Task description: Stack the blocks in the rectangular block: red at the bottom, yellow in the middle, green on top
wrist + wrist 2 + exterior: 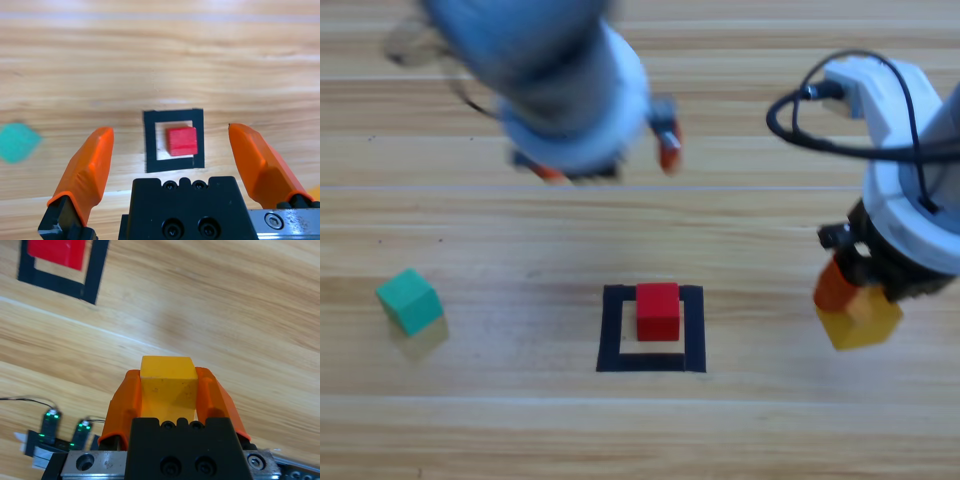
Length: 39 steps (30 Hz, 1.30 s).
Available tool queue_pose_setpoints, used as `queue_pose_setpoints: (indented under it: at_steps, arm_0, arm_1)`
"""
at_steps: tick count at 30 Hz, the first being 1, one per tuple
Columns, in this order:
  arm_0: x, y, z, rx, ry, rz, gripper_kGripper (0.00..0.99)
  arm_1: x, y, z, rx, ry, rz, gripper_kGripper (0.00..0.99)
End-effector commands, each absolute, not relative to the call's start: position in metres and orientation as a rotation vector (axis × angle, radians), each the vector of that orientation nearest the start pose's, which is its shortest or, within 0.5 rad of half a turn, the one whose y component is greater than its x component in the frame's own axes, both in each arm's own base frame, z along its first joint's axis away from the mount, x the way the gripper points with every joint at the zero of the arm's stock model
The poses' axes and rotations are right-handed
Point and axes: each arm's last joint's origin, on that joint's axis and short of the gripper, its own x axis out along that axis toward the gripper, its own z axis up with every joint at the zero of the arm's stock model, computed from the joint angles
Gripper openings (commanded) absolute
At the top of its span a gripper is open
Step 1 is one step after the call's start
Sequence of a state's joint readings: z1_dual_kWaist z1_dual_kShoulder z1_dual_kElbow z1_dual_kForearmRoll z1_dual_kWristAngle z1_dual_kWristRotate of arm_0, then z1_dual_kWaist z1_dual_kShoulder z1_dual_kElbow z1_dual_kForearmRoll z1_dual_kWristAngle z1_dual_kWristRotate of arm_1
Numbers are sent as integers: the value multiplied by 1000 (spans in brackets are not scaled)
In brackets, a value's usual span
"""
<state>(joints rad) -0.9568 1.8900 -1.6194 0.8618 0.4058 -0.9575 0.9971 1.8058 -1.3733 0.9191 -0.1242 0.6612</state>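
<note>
Pale wooden boards of the desk (770, 420) run side to side under both arms in the high view. At the middle sits the rectangular block (651, 328), its black tape outline squared to the grain and scarcely longer one way than the other; the red cube (658, 310) rests inside it, edges parallel to the tape, pushed toward the 12 o'clock side of the frame so bare wood shows at 6 o'clock. The yellow cube (863, 317) is clamped between the closed jaws of the right pincer (850, 300), well apart from the outline at its 3 o'clock; in the right wrist view the yellow cube (167, 385) fills the gap of the right pincer (167, 390), one flat face pointing forward past the tips. The left pincer (610, 160) hangs at 12 o'clock of the outline, jaws spread wide and holding nothing. The green cube (410, 300) sits at 9 o'clock, far from the tape, turned slightly off the grain, with neither pincer near it.
</note>
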Motion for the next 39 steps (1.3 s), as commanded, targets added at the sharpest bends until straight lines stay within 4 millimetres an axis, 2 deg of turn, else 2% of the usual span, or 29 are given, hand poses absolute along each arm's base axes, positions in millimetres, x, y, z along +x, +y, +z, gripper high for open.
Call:
queue_pose_setpoints:
  at_steps: [1,5,6,9,11,12,17,23,26,39]
  arm_0:
    - [188,-225,395,-162,835,-97,969]
    - [151,-162,423,-108,721,-171,957]
    - [135,-141,428,-110,680,-190,951]
    - [90,-80,420,-150,497,-290,948]
    - [53,-33,396,-145,339,-395,946]
    - [48,-27,393,-121,351,-397,946]
    - [49,-33,385,-47,441,-443,946]
    - [42,-28,378,-61,447,-496,946]
    - [36,-22,375,-80,436,-527,948]
    - [38,-24,366,-82,466,-501,948]
  arm_1:
    - [204,313,260,-218,1379,210,0]
    - [218,341,241,-204,1407,155,0]
    - [222,348,238,-196,1410,149,0]
    - [230,367,230,-176,1416,128,0]
    - [234,378,230,-152,1410,122,0]
    - [235,384,230,-140,1404,123,0]
    - [242,405,227,-110,1404,104,0]
    - [245,425,217,-103,1407,95,0]
    - [248,430,213,-98,1409,96,0]
    - [249,439,205,-102,1413,92,0]
